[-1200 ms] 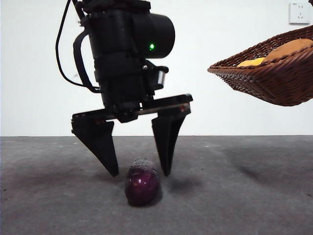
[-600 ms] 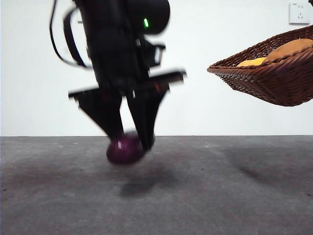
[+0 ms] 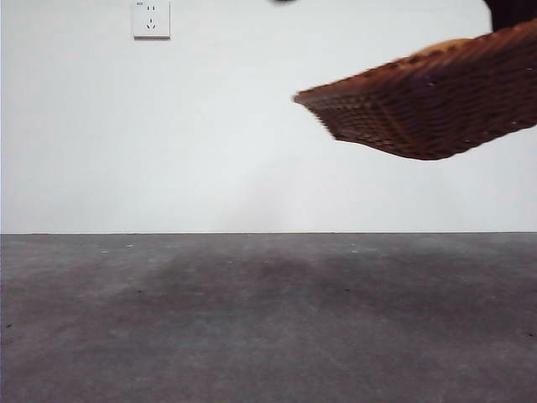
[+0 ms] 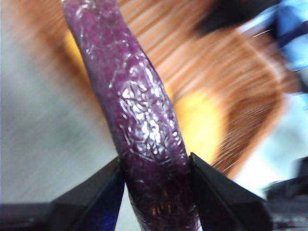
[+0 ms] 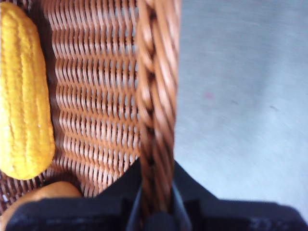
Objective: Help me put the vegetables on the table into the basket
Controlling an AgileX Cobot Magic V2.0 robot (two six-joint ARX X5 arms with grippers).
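Eggplant (image 4: 144,125), lifted off table (image 3: 268,319) — clamped between left gripper (image 4: 156,192) jaws; right gripper (image 5: 156,202) jaws pinched basket (image 3: 428,101) rim at two o'clock, aloft to receive it.

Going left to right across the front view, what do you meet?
Wall socket → bare stretch of white wall → basket, held in the air above the table, which spans the whole width below.
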